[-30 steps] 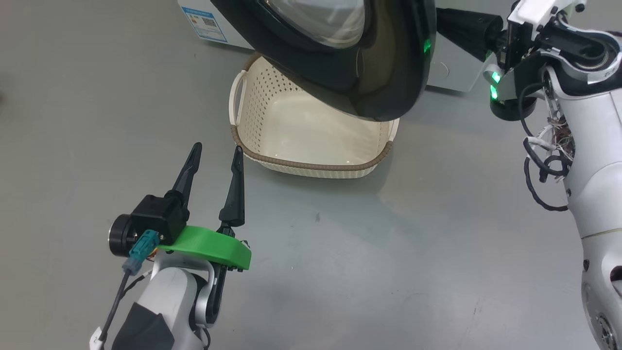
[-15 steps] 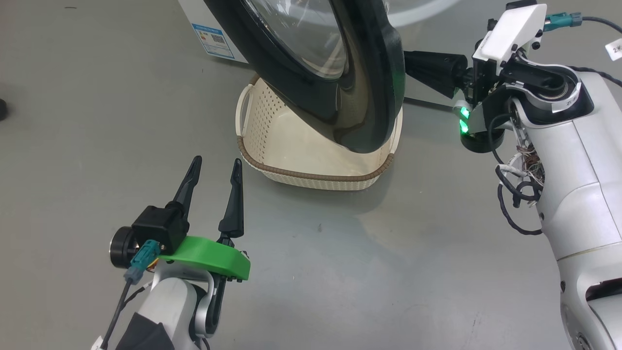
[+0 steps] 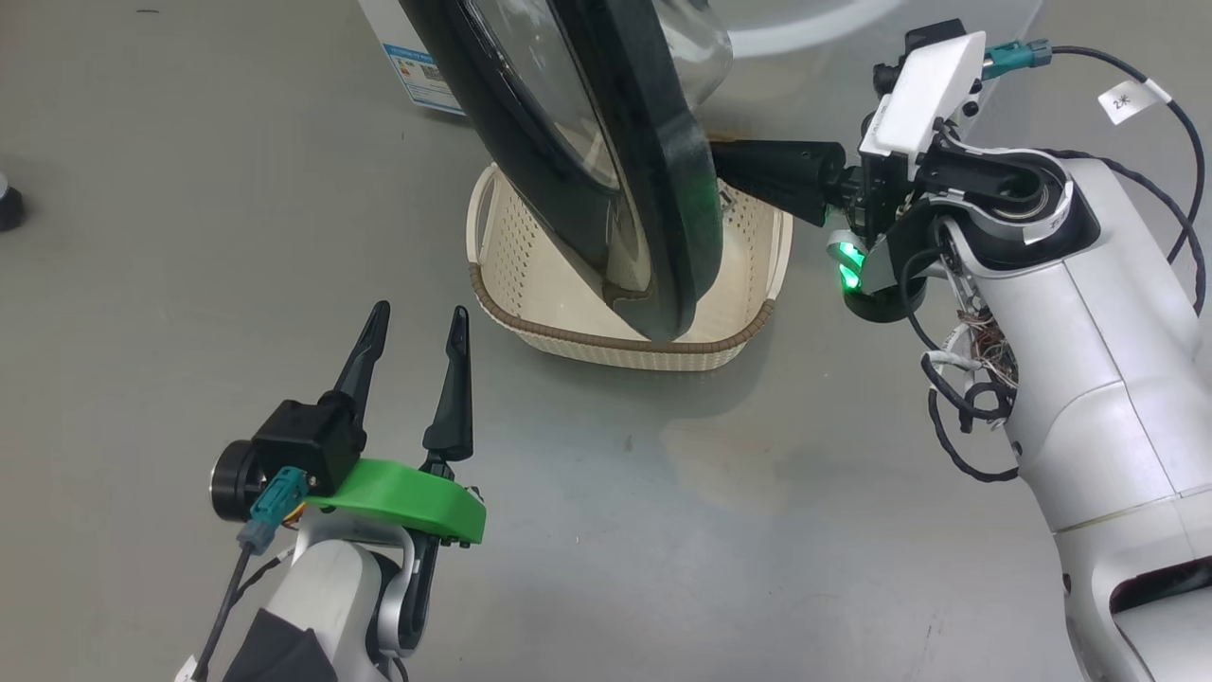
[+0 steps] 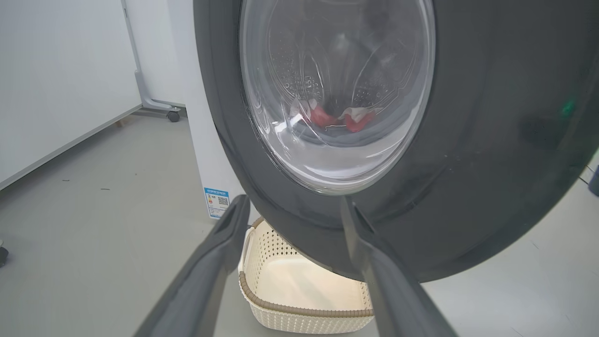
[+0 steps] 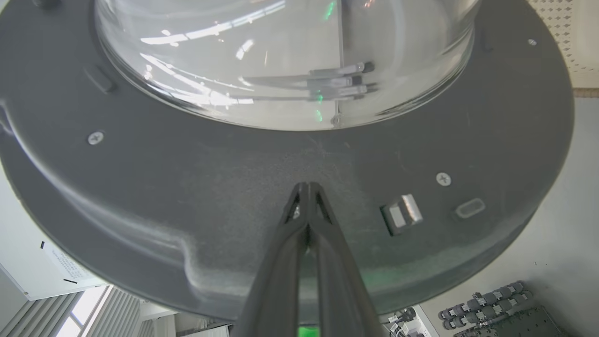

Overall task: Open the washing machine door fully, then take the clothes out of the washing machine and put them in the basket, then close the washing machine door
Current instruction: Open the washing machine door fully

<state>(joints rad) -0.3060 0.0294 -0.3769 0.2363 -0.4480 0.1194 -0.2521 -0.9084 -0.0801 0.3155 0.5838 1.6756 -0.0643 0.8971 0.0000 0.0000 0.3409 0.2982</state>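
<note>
Black door looks stiff, heavy, glass fragile: push the plastic inner rim. Right gripper pressed together there; left gripper spread, idle.

The left gripper, two long dark fingers above a green plastic wrist bracket, hangs at lower left, fingers spread wide and pointing forward. The right gripper, on a bent white forearm, reaches leftward with fingers pressed together.

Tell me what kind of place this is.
Likely a lab or test room rigged for laundry, not a home: a washing machine stands on bare grey floor beside a white partition on wheels, with a basket before it.
</note>
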